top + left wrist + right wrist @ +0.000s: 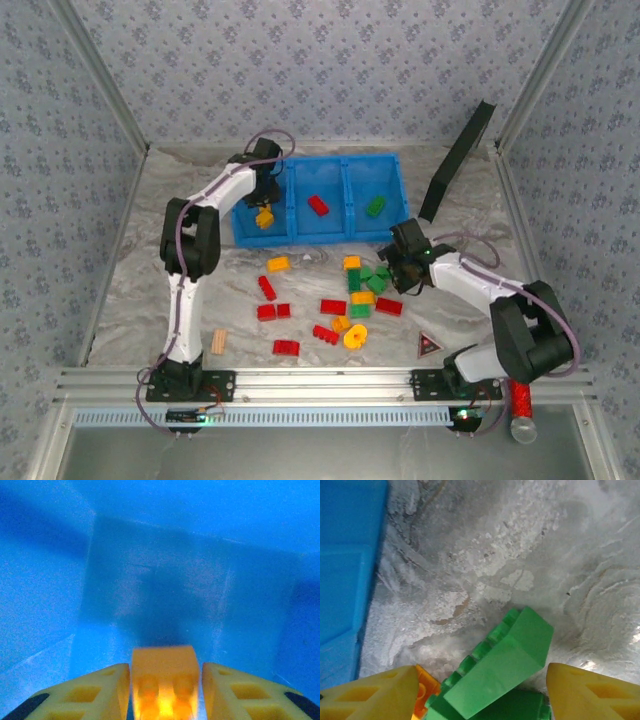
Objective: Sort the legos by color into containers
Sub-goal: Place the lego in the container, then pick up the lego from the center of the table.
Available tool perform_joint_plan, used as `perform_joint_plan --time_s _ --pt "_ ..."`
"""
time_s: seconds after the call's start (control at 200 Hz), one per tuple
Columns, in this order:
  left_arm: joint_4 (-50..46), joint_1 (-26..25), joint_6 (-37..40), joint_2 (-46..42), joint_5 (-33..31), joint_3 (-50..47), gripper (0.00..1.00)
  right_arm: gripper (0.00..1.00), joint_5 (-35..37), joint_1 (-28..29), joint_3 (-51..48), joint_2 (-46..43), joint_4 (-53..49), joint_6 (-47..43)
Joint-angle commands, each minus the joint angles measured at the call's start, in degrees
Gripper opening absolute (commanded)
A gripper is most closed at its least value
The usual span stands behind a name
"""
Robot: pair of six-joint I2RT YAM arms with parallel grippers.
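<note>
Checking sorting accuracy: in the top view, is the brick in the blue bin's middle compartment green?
No, the middle compartment holds a red brick; the green brick lies in the right compartment.

The blue bin (345,160), the studded green brick (505,665) and the orange brick (165,680) all look like smooth, faintly glossy moulded plastic, whereas the table top (130,290) has a matt, marbled grey finish and the front rail (320,382) is ribbed bare metal.

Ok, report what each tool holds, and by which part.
Left tool: orange lego between its fingers, at its sides; grip uncertain. Right tool: open around a green lego, holding nothing.
</note>
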Motion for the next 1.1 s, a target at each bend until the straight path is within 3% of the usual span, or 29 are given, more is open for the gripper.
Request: perform_joint_plan --time_s 0.0,0.285,0.455,0.55,0.75,1.094 --pt "-1.70 0.36 0.78 -1.71 -0.12 2.22 0.47 0.67 -0.73 0.65 1.37 1.91 -0.56 2.61" --pt "-2.73 0.37 2.30 -6.53 1.06 2.16 0.50 0.48 -0.07 0.88 2.13 4.74 -0.19 2.39" --pt "-2.83 0.36 2.68 -11.58 2.98 0.57 0.50 0.25 -0.25 0.61 1.81 6.18 -0.08 1.13" --pt "-3.16 0.19 4.61 -15.02 4.10 -0.63 0.51 0.17 -0.52 0.22 0.99 6.37 0.96 0.23" --pt "-0.78 -0.07 9.36 -24.60 4.90 -8.47 0.54 0.14 0.19 -0.82 0.58 4.01 -0.90 -4.02" --pt "-3.17 -0.58 8.22 -38.69 4.90 -22.53 0.56 0.14 4.27 -1.54 3.26 -7.19 -9.14 -12.35"
